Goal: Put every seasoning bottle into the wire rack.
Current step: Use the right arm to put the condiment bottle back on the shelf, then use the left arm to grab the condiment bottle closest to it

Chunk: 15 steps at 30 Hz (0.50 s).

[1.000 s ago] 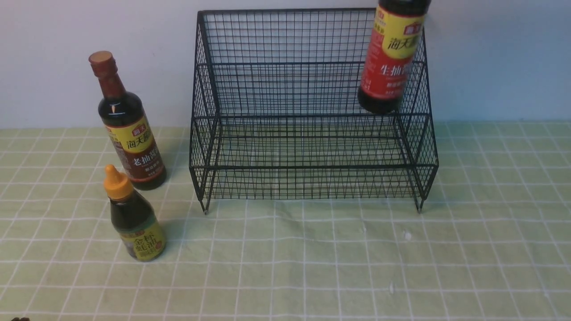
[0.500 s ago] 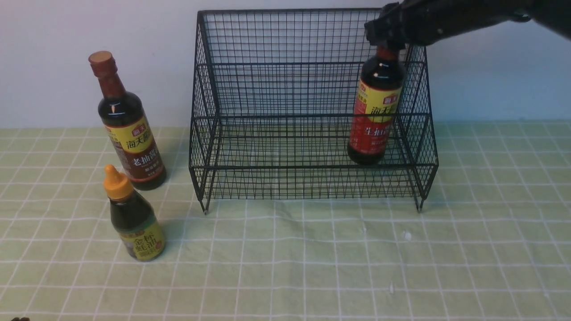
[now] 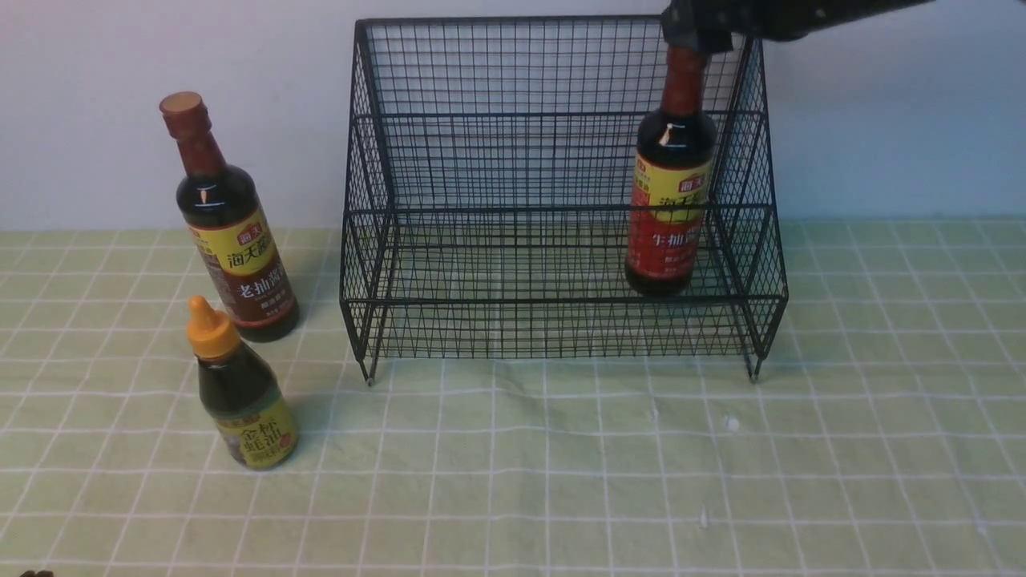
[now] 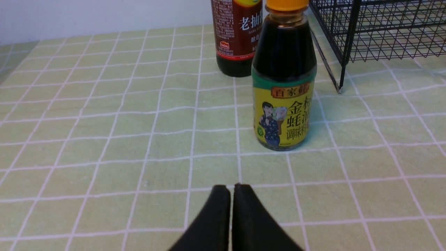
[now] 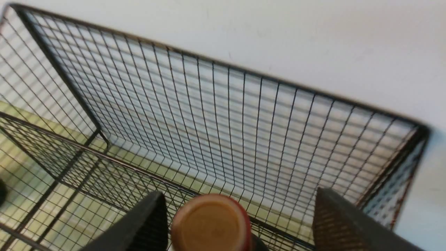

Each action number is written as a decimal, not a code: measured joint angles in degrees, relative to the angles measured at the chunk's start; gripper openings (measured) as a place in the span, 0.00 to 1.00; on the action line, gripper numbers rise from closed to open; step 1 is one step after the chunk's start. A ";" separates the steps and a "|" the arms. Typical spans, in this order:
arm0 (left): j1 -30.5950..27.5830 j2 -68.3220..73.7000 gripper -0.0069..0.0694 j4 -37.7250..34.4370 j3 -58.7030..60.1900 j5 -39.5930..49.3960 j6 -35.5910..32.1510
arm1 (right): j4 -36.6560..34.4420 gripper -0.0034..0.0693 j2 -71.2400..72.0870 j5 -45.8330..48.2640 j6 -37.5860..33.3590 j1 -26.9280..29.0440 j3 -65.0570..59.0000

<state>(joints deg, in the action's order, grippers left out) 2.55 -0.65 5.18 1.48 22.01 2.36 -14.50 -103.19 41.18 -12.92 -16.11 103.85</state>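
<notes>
Three sauce bottles are in the scene, one of them inside the black wire rack (image 3: 553,208). That red-labelled bottle (image 3: 670,200) rises nearly upright at the rack's right end, behind the front wires. The right gripper (image 5: 237,223) is at its cap, its jaws spread apart on either side with a gap beside the cap, so the bottle is released. Left of the rack, a tall brown-labelled bottle (image 3: 237,240) stands upright on the checked green cloth (image 3: 601,481), near the wall (image 3: 898,112). Just nearer than that, the short bottle with the orange nozzle (image 3: 246,401) stands on the same cloth. The left gripper (image 4: 231,195) is clenched, with nothing between its fingers, over the near part of the cloth.
</notes>
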 joint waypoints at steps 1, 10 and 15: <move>0.00 0.00 0.08 0.00 0.00 0.00 0.00 | 0.80 0.75 3.54 1.65 0.20 0.00 0.00; 0.00 0.00 0.08 0.00 0.00 0.00 0.00 | 9.41 0.30 27.03 13.89 10.71 0.00 0.36; 0.00 0.00 0.08 0.00 0.00 0.00 0.00 | 17.10 0.05 41.00 17.60 19.65 0.00 -4.26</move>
<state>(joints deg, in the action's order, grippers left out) 2.55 -0.65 5.18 1.48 22.01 2.36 2.60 -62.19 58.78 6.73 -16.11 99.59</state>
